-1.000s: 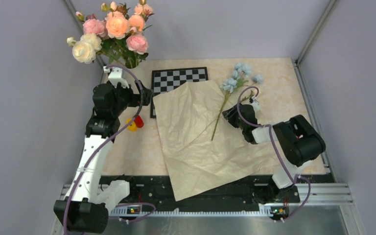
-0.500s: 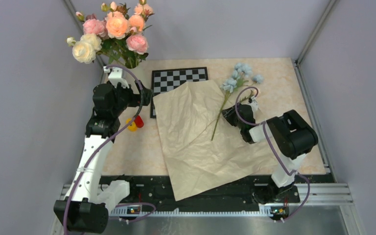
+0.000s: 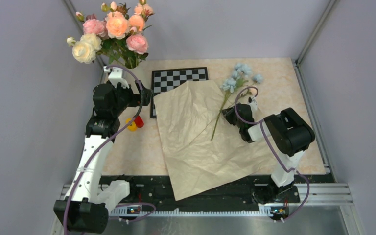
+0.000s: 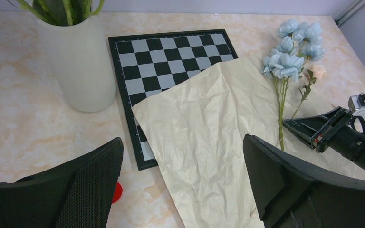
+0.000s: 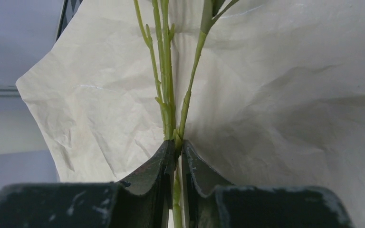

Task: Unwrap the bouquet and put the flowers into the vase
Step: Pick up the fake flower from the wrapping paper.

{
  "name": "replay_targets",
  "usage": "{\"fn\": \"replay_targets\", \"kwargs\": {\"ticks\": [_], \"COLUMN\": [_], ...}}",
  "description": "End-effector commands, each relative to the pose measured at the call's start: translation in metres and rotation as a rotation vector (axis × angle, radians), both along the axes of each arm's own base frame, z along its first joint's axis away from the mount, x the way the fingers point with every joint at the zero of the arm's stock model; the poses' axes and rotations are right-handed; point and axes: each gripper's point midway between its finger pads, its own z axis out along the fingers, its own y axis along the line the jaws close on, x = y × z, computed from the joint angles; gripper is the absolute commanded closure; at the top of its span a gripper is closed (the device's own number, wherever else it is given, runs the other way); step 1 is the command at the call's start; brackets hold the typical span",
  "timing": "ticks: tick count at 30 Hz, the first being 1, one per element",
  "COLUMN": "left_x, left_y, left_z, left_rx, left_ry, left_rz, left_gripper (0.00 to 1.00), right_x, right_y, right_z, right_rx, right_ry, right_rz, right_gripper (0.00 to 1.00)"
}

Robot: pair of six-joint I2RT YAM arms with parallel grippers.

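Note:
The bouquet is undone: its crinkled tan paper point(image 3: 200, 132) lies spread flat over the table's middle. The flowers point(image 3: 240, 76), pale blue blooms and one small peach one on thin green stems point(image 4: 281, 109), lie along the paper's right edge. My right gripper point(image 5: 176, 145) is shut on the peach flower's stem low down, jaws pinching it against the paper point(image 5: 275, 95); from the left wrist it shows at the right point(image 4: 290, 125). The white vase point(image 4: 83, 61) stands at the back left with large roses in it. My left gripper point(image 4: 180, 142) hangs open and empty above the paper's left edge.
A chessboard point(image 3: 176, 78) lies at the back, partly under the paper. Cream, pink and peach roses point(image 3: 112, 29) fill the vase. Small red and yellow objects point(image 3: 134, 122) sit beside the left arm. The paper's near corner overhangs the front rail point(image 3: 186, 188).
My right gripper's jaws have closed onto the peach flower's stem, and the right arm's elbow has shifted a little left. The left arm, paper and flowers have stayed put.

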Motion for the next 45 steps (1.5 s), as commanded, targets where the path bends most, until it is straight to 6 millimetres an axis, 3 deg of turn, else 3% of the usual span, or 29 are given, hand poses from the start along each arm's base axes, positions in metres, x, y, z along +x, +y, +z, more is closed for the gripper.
{"fn": "replay_targets", "kwargs": {"ticks": [1, 6, 14, 17, 29, 33, 37, 45], "left_x": [0.002, 0.002, 0.002, 0.002, 0.004, 0.003, -0.003, -0.031], "left_y": [0.001, 0.001, 0.0, 0.0, -0.013, -0.03, -0.054, -0.124], "left_z": [0.003, 0.003, 0.002, 0.002, -0.004, -0.005, 0.008, 0.075], "left_rx": [0.016, 0.016, 0.014, 0.011, -0.033, -0.085, -0.232, -0.52], "left_ry": [-0.022, -0.022, -0.021, -0.021, 0.006, 0.034, 0.036, -0.044], "left_rz": [0.003, 0.002, 0.0, -0.001, -0.053, -0.122, -0.195, -0.454], "left_gripper": [0.01, 0.01, 0.01, 0.01, 0.01, 0.01, 0.01, 0.01], "right_x": [0.011, 0.01, 0.006, 0.002, -0.018, -0.032, -0.052, -0.094], "right_y": [-0.01, -0.011, -0.019, -0.024, -0.035, -0.026, -0.01, 0.035], "right_z": [0.019, 0.029, 0.047, 0.054, 0.111, 0.139, 0.169, 0.239], "right_rx": [0.011, 0.015, -0.004, -0.03, -0.133, -0.129, -0.139, -0.201], "right_ry": [-0.06, -0.077, -0.117, -0.131, -0.272, -0.35, -0.447, -0.656], "right_rz": [-0.051, -0.057, -0.075, -0.081, -0.026, 0.063, 0.185, 0.41], "right_gripper": [0.88, 0.89, 1.0, 1.0, 1.0, 1.0, 1.0, 1.0]}}
